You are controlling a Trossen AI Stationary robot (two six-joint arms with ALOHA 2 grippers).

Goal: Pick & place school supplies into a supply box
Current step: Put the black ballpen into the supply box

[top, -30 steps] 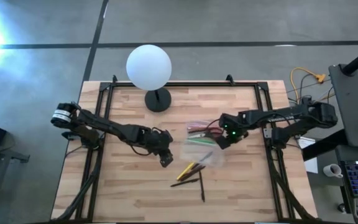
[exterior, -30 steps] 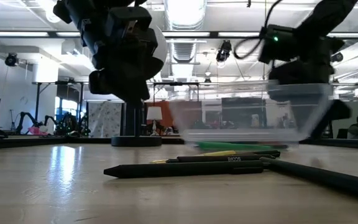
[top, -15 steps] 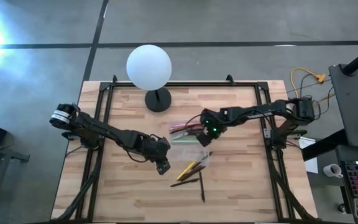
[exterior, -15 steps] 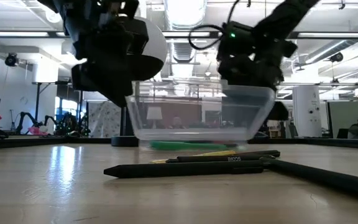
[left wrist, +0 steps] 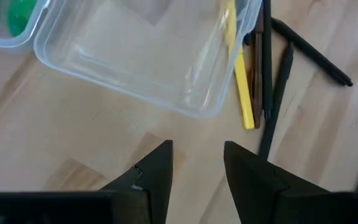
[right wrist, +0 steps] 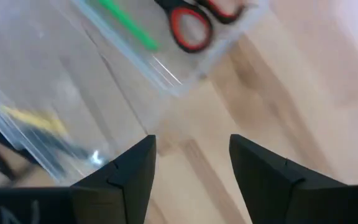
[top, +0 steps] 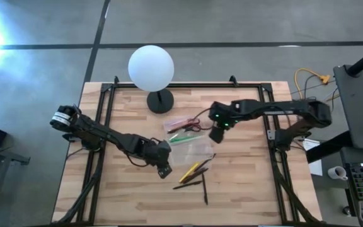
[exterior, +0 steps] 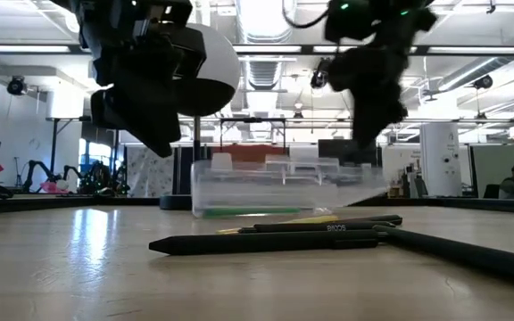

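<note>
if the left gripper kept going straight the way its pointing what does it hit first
Probably the table top: the clear supply box lies just past the left gripper, whose jaws stand open over bare table. Depth is unclear.

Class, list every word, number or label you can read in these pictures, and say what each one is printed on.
Pale print on the barrel of a dark pen, low view: too small and blurred to read.
Clear supply box, red-handled scissors, green marker, yellow pencil: no lettering shows.
</note>
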